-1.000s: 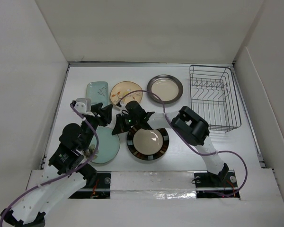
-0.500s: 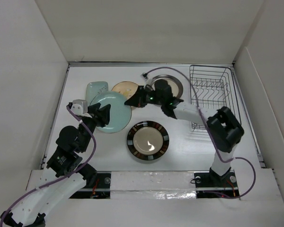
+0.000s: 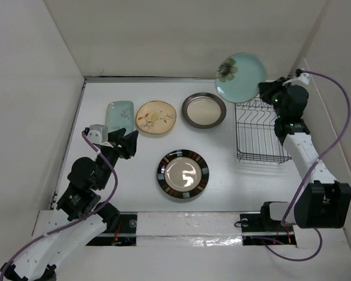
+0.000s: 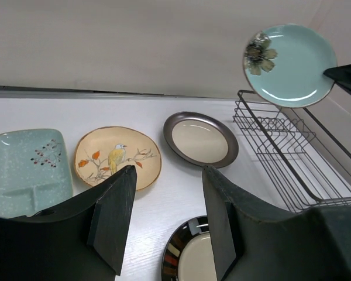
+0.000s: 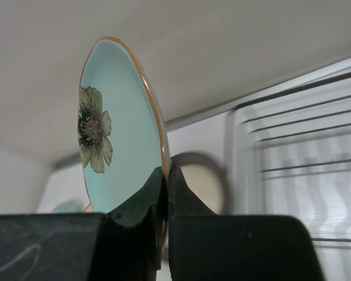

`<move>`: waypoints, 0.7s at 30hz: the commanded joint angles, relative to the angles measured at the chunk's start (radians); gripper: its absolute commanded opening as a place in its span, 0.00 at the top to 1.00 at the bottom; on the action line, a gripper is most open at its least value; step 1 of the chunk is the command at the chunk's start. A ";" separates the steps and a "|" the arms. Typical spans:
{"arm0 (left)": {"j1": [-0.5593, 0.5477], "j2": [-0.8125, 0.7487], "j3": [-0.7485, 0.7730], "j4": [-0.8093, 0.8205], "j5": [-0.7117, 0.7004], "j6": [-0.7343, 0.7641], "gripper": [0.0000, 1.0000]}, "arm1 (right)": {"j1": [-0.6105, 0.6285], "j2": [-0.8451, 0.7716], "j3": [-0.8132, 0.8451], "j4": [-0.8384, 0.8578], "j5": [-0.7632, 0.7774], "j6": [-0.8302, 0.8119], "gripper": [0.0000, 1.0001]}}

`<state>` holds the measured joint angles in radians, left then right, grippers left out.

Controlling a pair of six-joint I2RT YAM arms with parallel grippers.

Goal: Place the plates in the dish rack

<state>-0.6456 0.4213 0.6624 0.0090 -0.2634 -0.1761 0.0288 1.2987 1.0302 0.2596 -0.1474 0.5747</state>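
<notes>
My right gripper (image 3: 264, 89) is shut on the rim of the pale-green round plate (image 3: 241, 76) with a flower print. It holds the plate on edge in the air over the far left corner of the empty dish rack (image 3: 237, 132). The right wrist view shows the plate (image 5: 114, 134) pinched in that gripper (image 5: 165, 171), with rack wires (image 5: 304, 126) behind. My left gripper (image 3: 124, 142) is open and empty above the table's left side. On the table lie the pale-green rectangular plate (image 3: 119, 113), the floral plate (image 3: 155, 117), the brown-rimmed plate (image 3: 203, 109) and the striped-rim plate (image 3: 182, 174).
White walls enclose the table on three sides, and the right wall stands close beside the rack. In the left wrist view the open left gripper (image 4: 168, 170) hovers over bare table between the floral plate (image 4: 114, 157) and the striped-rim plate (image 4: 190, 257).
The right arm has lifted the pale-green round plate from the table's left side and swung it right, up over the rack. The left gripper has stayed almost still and open.
</notes>
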 commanded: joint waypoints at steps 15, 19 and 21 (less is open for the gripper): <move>0.004 -0.121 0.046 0.032 0.256 -0.051 0.49 | -0.285 -0.029 0.106 0.053 0.528 -0.332 1.00; 0.004 -0.139 0.048 0.029 0.225 -0.048 0.49 | -0.285 0.051 0.232 0.018 0.597 -0.543 1.00; 0.004 -0.139 0.051 0.023 0.225 -0.048 0.49 | -0.285 0.092 0.266 -0.002 0.627 -0.614 1.00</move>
<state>-0.6456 0.2890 0.6724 -0.0002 -0.0525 -0.2184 -0.2592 1.3903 1.1610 0.0875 0.3855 0.1135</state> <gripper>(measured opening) 0.513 0.043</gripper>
